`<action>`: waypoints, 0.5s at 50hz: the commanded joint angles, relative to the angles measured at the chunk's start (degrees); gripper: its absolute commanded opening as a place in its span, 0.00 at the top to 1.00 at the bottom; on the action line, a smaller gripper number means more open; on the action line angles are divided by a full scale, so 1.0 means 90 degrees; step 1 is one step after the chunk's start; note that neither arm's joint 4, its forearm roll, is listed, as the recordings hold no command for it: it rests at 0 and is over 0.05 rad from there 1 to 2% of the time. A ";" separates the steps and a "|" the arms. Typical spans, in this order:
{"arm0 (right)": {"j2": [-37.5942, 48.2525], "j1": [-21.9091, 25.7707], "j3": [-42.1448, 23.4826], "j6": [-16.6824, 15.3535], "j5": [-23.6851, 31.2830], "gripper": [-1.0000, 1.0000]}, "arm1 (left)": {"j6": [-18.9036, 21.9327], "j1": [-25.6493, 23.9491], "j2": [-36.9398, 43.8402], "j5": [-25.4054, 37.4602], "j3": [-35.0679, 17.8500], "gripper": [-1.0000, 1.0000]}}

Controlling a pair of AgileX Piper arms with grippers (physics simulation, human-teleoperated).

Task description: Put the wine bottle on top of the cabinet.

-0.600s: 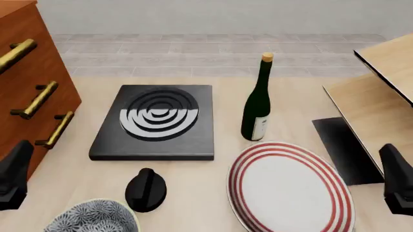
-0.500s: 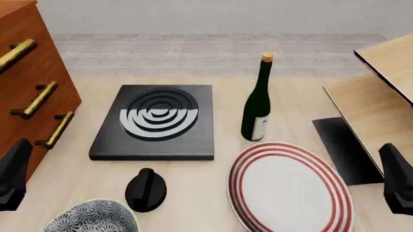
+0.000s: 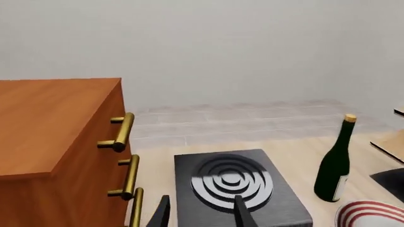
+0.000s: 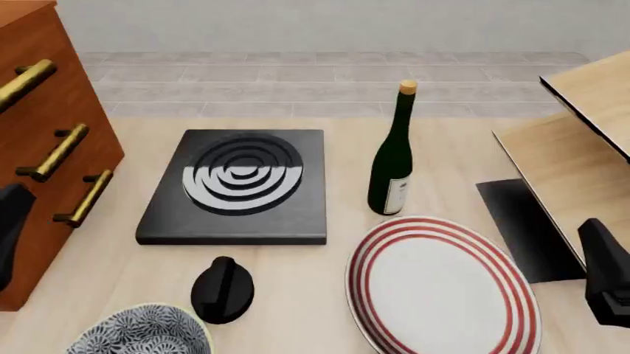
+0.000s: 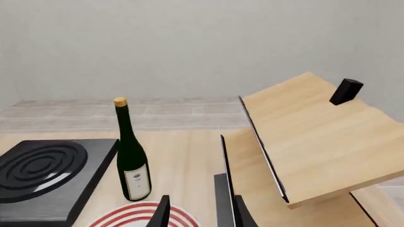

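The wine bottle (image 4: 392, 158) is dark green with a tan cork and a white label. It stands upright on the table between the black hob and the striped plate, and also shows in the left wrist view (image 3: 333, 170) and the right wrist view (image 5: 132, 161). The reddish-brown cabinet (image 4: 69, 88) with brass handles stands at the far left; its flat top shows in the left wrist view (image 3: 50, 123). My left gripper (image 4: 10, 221) is beside the cabinet front, open and empty (image 3: 202, 215). My right gripper (image 4: 603, 258) is low at the right edge, open and empty (image 5: 200, 213). Both are far from the bottle.
A black hob (image 4: 236, 184) lies left of the bottle. A red-striped plate (image 4: 443, 284) lies in front of it. A black knob-like object (image 4: 221, 289) and a patterned bowl (image 4: 143, 332) sit near the front. A pale wood shelf unit (image 4: 580, 147) and a black mat (image 4: 521, 228) are at the right.
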 commanded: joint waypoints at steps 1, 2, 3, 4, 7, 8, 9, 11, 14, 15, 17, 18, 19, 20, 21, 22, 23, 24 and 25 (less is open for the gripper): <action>0.0028 -0.0008 0.0001 0.0037 -0.0003 0.00 | -0.0165 -0.0709 0.0617 0.0040 -0.0495 0.00; 0.0041 -0.0017 0.0002 0.0048 -0.0006 0.00 | -0.0179 -0.0905 0.0871 -0.0162 -0.0537 0.00; 0.0042 -0.0019 0.0002 0.0046 -0.0007 0.00 | -0.0151 -0.0980 0.0958 -0.0250 -0.0534 0.00; 0.0039 -0.0022 0.0002 0.0047 -0.0006 0.00 | -0.0065 -0.1116 0.1149 -0.0438 -0.0508 0.00; 0.0034 -0.0026 0.0002 0.0046 -0.0004 0.00 | -0.0127 -0.1251 0.1544 -0.0781 -0.0504 0.00; 0.0033 -0.0028 0.0002 0.0048 -0.0003 0.00 | -0.0123 -0.1293 0.1640 -0.0863 -0.0508 0.00; 0.0033 -0.0030 0.0002 0.0047 -0.0003 0.00 | -0.0108 -0.1350 0.1796 -0.0960 -0.0555 0.00; 0.0036 -0.0031 0.0002 0.0052 -0.0003 0.00 | -0.0144 -0.1403 0.1973 -0.1074 -0.0614 0.00; 0.0050 -0.0026 0.0003 0.0059 -0.0009 0.00 | -0.0115 -0.1601 0.2310 -0.1350 -0.0670 0.00; 0.0055 -0.0023 0.0003 0.0060 -0.0011 0.00 | -0.0136 -0.1609 0.2365 -0.1391 -0.0680 0.00; 0.0055 -0.0020 0.0003 0.0058 -0.0012 0.00 | -0.0147 -0.1646 0.2476 -0.1471 -0.0688 0.00; 0.0055 -0.0019 0.0003 0.0059 -0.0012 0.00 | -0.0160 -0.1729 0.2700 -0.1654 -0.0681 0.00; 0.0055 -0.0020 0.0003 0.0059 -0.0012 0.00 | -0.0158 -0.1765 0.2847 -0.1783 -0.0677 0.00; 0.0056 -0.0020 0.0003 0.0059 -0.0012 0.00 | -0.0143 -0.1796 0.2930 -0.1850 -0.0679 0.00; 0.0061 -0.0018 0.0003 0.0057 -0.0015 0.00 | -0.0169 -0.1867 0.3106 -0.1983 -0.0680 0.00; 0.0063 -0.0017 0.0003 0.0055 -0.0016 0.00 | -0.0197 -0.1888 0.3173 -0.2052 -0.0677 0.00; 0.0073 -0.0015 0.0003 0.0056 -0.0020 0.00 | -0.0260 -0.1961 0.3316 -0.2137 -0.0727 0.00; 0.0080 -0.0016 0.0004 0.0058 -0.0023 0.00 | -0.0289 -0.2024 0.3435 -0.2201 -0.0762 0.00; 0.0091 -0.0014 0.0004 0.0066 -0.0029 0.00 | -0.0448 -0.2075 0.3627 -0.2308 -0.0827 0.00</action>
